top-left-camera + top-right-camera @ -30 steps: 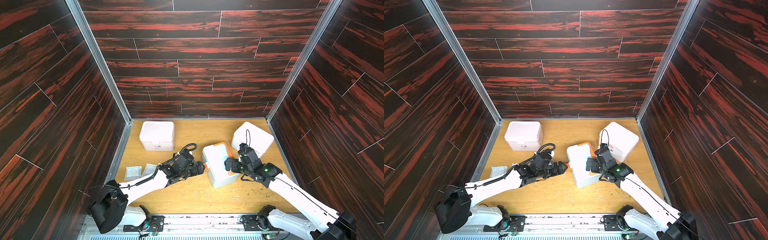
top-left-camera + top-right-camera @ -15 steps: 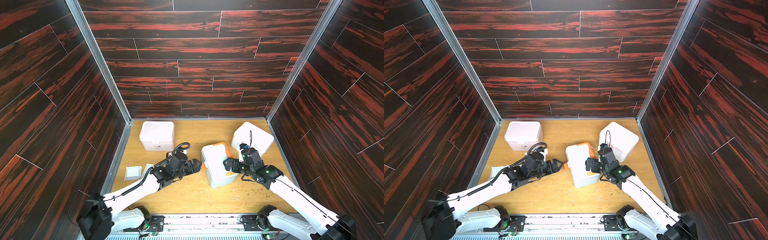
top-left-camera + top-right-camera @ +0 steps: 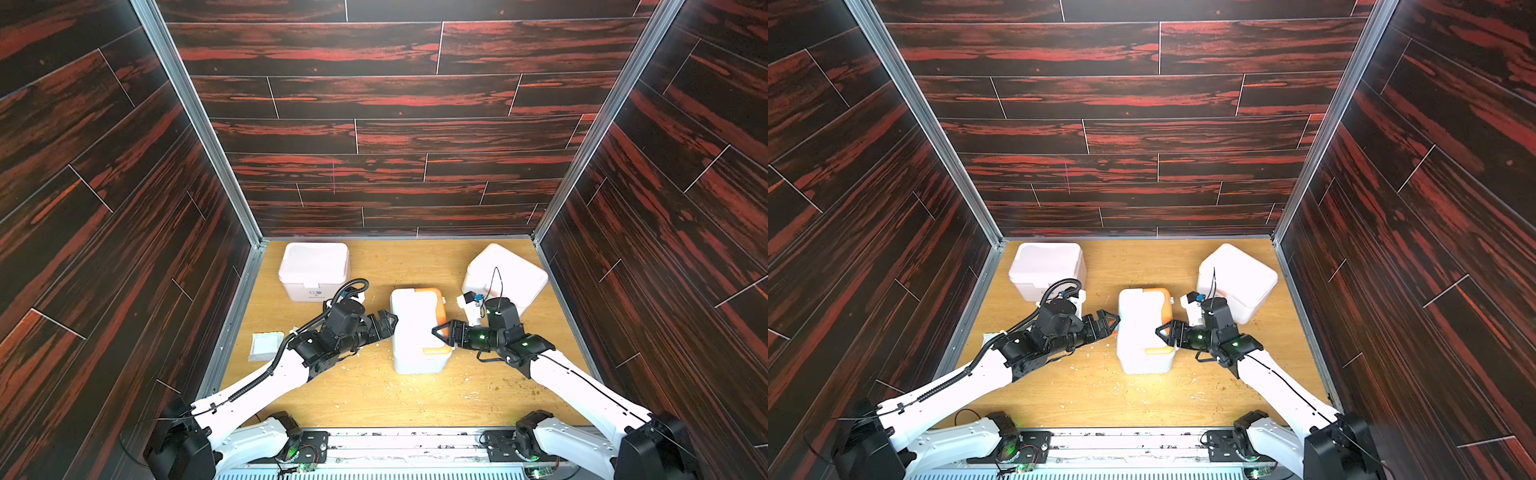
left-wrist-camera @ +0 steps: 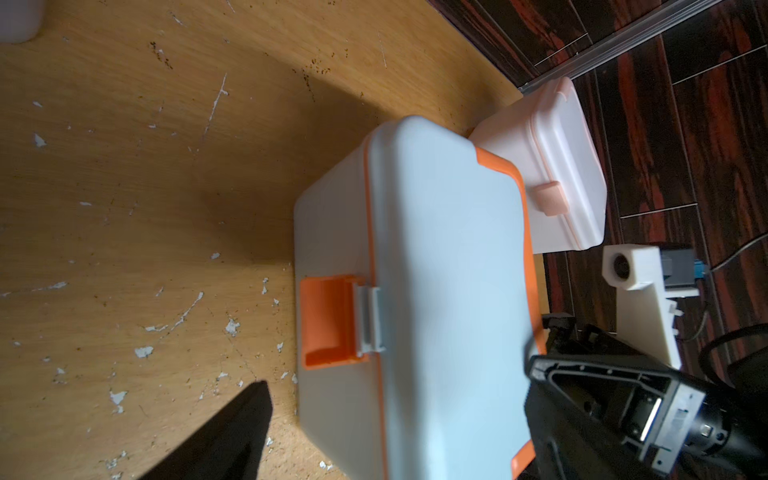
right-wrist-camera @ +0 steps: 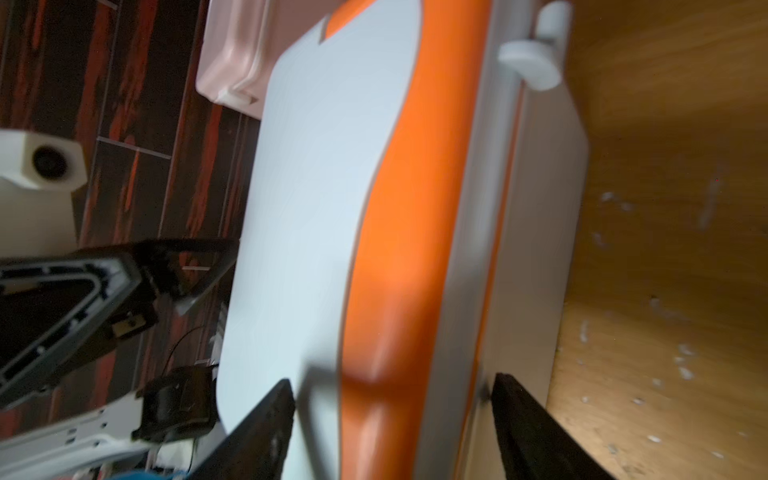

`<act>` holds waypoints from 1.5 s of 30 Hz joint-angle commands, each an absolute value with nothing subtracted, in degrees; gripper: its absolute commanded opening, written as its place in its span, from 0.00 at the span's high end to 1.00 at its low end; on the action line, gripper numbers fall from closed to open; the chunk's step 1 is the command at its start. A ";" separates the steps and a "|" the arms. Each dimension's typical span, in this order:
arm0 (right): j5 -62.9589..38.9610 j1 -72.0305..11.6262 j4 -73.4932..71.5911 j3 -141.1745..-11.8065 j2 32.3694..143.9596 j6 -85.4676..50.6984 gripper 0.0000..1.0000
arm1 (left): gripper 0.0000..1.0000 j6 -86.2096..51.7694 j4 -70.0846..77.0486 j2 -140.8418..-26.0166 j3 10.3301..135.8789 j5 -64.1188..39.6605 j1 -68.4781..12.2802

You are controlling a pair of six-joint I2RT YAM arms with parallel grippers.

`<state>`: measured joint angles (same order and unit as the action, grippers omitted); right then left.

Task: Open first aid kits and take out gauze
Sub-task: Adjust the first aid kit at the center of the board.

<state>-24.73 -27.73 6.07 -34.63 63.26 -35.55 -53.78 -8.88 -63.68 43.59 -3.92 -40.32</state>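
Three first aid kits stand shut on the wooden floor in both top views: a pinkish one at the back left (image 3: 313, 270), another at the back right (image 3: 505, 276), and a blue-white one with an orange handle (image 3: 415, 328) in the middle. My left gripper (image 3: 388, 324) is open at that kit's left side, near its orange latch (image 4: 328, 320); both fingers show in the left wrist view. My right gripper (image 3: 440, 332) is open, one jaw above the lid, the other at the side wall, straddling the orange handle (image 5: 411, 249). White gauze packets (image 3: 266, 345) lie by the left wall.
Dark wood-pattern walls close in the floor on three sides, with metal corner posts (image 3: 199, 124). White crumbs (image 3: 415, 386) are scattered over the floor in front of the middle kit. The back-right kit stands close behind my right wrist camera (image 3: 469, 301).
The left jaws have spread a little wider beside the middle kit. The right gripper has slid left over the kit's handle edge and its jaws have narrowed. The kit has shifted slightly left.
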 commanded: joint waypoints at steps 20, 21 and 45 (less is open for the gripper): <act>-31.41 -24.63 -4.06 -43.56 76.43 -34.05 0.39 | 0.03 -46.92 -16.17 -72.69 54.37 -11.67 -37.97; -32.98 -24.67 -5.45 -44.32 78.09 -34.77 0.39 | 0.03 -47.10 -15.96 -72.20 53.91 -11.18 -37.92; -35.76 -25.97 -0.08 -43.50 77.00 -33.38 0.44 | 0.03 -51.20 -9.22 -71.00 48.77 -12.54 -36.11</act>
<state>-33.80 -25.39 -1.76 -44.36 78.72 -33.98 -50.11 -10.44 -70.26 48.80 -10.81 -36.34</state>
